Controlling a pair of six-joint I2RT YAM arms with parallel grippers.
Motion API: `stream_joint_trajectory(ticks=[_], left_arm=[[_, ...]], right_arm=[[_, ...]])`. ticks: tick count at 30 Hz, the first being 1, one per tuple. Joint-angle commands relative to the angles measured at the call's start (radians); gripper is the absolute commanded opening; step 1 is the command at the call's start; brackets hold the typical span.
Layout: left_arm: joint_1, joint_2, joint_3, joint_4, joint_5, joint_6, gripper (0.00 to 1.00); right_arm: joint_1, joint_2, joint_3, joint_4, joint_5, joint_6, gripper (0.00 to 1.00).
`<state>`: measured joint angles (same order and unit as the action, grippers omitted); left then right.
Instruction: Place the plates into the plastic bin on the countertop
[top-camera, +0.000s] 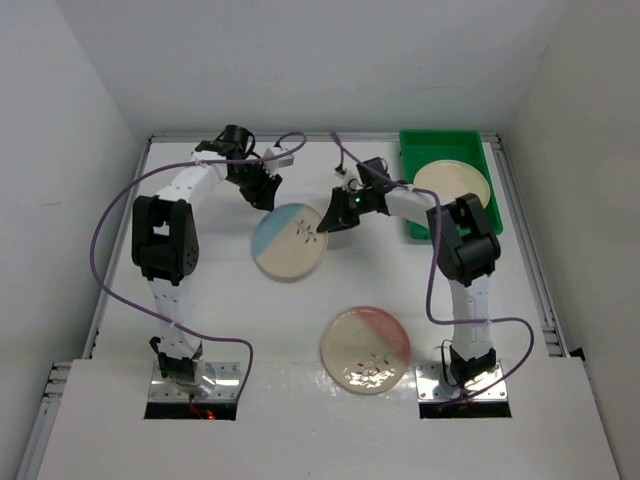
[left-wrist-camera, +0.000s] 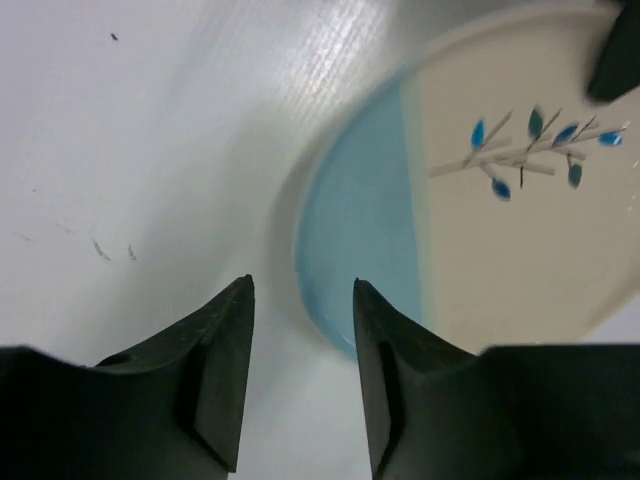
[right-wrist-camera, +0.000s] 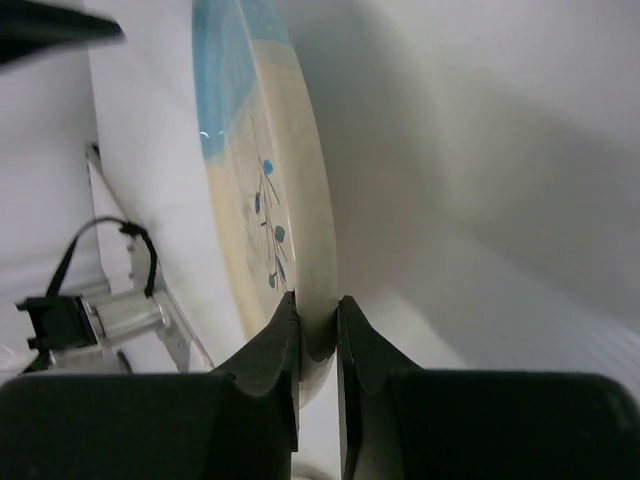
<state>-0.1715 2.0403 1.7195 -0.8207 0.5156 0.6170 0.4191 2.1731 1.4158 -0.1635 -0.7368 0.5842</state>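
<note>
A cream plate with a blue segment (top-camera: 288, 240) is in the middle of the white countertop (top-camera: 220, 310). My right gripper (top-camera: 325, 224) is shut on its right rim; the right wrist view shows the rim (right-wrist-camera: 318, 300) pinched between the fingers. My left gripper (top-camera: 268, 196) is open and empty, just beyond the plate's far left edge; the left wrist view shows the blue segment (left-wrist-camera: 360, 230) ahead of the jaws. A plate with a pink segment (top-camera: 366, 350) lies near the front. The green plastic bin (top-camera: 415, 145) at back right holds a cream plate (top-camera: 452, 185).
White walls bound the countertop on the left, back and right. Purple cables (top-camera: 110, 230) loop beside both arms. A metal rail (top-camera: 530, 260) runs along the right edge.
</note>
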Motion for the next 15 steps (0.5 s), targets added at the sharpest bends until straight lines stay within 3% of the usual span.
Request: stream_joint_trajectory(ticks=[1, 3, 6, 8, 9, 10, 15], left_arm=[[0.012, -0.042, 0.078, 0.022, 0.032, -0.048, 0.49], [0.024, -0.042, 0.1, 0.022, 0.073, -0.068, 0.58], [0.024, -0.042, 0.114, 0.022, 0.093, -0.094, 0.58], [0.015, -0.042, 0.101, 0.022, 0.093, -0.094, 0.58], [0.004, -0.042, 0.101, 0.022, 0.084, -0.094, 0.58], [0.004, -0.042, 0.088, 0.022, 0.074, -0.094, 0.58], [-0.025, -0.042, 0.066, 0.022, 0.05, -0.076, 0.58]], right_arm=[[-0.109, -0.223, 0.014, 0.142, -0.004, 0.066, 0.0], [-0.167, -0.327, -0.047, 0.218, 0.032, 0.156, 0.0], [-0.336, -0.474, -0.165, 0.352, 0.111, 0.301, 0.0], [-0.397, -0.56, -0.332, 0.432, 0.221, 0.423, 0.0], [-0.501, -0.609, -0.371, 0.459, 0.249, 0.443, 0.0], [-0.534, -0.628, -0.474, 0.453, 0.342, 0.465, 0.0], [-0.724, -0.749, -0.626, 0.379, 0.477, 0.519, 0.0]])
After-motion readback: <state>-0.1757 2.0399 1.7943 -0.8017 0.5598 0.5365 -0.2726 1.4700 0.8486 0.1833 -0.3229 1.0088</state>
